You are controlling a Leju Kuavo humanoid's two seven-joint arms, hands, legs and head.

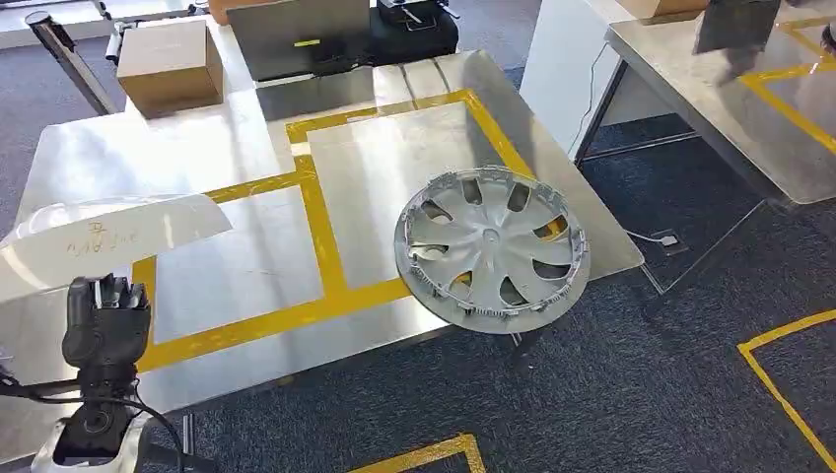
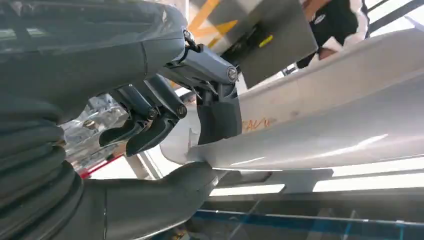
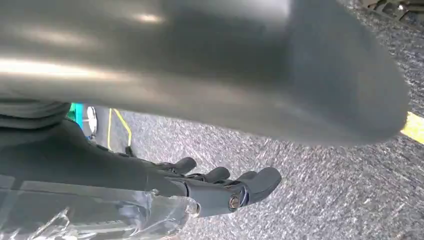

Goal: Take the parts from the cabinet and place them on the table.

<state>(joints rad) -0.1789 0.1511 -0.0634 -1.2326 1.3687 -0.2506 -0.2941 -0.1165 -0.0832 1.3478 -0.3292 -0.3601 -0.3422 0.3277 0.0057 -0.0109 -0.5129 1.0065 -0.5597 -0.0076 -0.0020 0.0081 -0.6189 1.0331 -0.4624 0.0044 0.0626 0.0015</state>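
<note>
In the head view, a silver hubcap (image 1: 492, 247) lies on the steel table (image 1: 237, 271), at its near right corner, partly over the edge. A long silver panel (image 1: 99, 236) lies across the left side of the table, and the left hand (image 1: 106, 320) is at its near end. A box (image 1: 170, 64) stands at the far left.

In the left wrist view, the left hand (image 2: 165, 117) holds the edge of the panel (image 2: 320, 120) between the thumb and the dark fingers (image 2: 145, 122).

In the right wrist view, the right hand (image 3: 220, 187) hangs above the carpet (image 3: 320, 200). Its fingers (image 3: 260, 182) are a little bent and hold nothing.

The left hand (image 2: 170, 120) pinches the rim of a silver panel (image 2: 320, 135) between thumb and fingers (image 2: 218, 116).
</note>
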